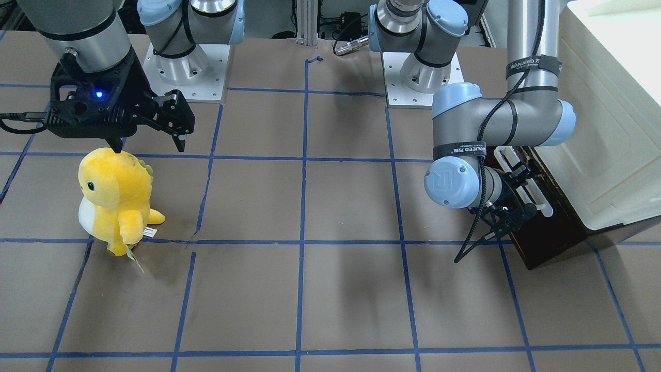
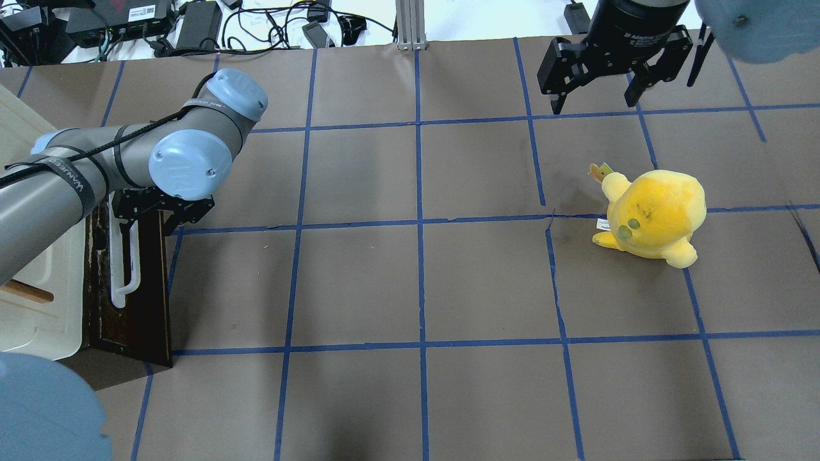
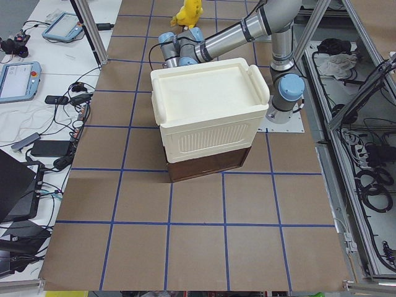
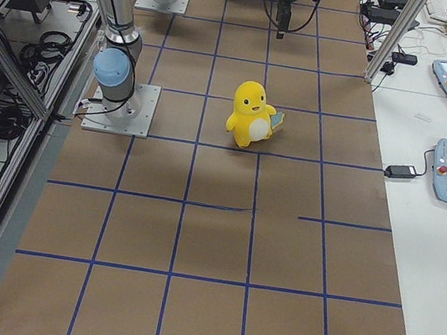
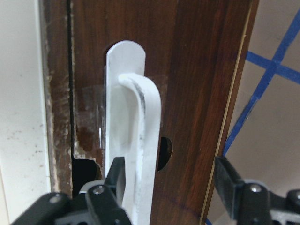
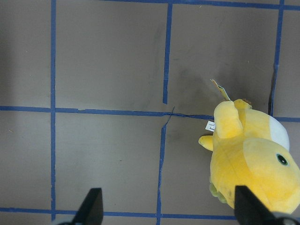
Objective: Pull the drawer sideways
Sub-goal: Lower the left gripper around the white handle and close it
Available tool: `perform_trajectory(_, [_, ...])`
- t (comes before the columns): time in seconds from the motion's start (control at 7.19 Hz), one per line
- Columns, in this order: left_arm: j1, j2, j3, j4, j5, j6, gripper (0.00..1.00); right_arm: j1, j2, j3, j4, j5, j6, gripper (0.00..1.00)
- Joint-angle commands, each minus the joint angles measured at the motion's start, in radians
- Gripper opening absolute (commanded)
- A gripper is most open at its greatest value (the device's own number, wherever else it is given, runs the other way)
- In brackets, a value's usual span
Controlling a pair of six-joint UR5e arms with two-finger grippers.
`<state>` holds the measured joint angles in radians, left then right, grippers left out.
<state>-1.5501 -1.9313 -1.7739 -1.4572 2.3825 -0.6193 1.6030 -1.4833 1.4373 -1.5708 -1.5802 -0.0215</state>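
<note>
Left gripper, open astride the drawer's white handle: we nudge toward nine o'clock, centre the bar, clamp squarely, then pull.

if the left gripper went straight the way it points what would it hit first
Probably the white handle, which sits between the fingers of the open left gripper, then the drawer front behind it; depth is unclear.
</note>
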Motion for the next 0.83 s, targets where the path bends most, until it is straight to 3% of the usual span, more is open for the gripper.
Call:
perform_trajectory(0.0, [0.001, -0.001, 0.001, -0.018, 0.0, -0.002, 0.53, 0.0, 0.0, 0.0, 0.0, -0.001, 0.0, 1.0])
perform_trajectory(0.28, [0.001, 0.0, 0.001, -0.041, 0.006, -0.007, 0.63, 0.0, 0.0, 0.0, 0.0, 0.0, 0.0, 1.0])
perform_trajectory(0.7, [0.001, 0.003, 0.001, -0.057, 0.009, -0.005, 0.63, 0.0, 0.0, 0.0, 0.0, 0.0, 0.0, 1.0])
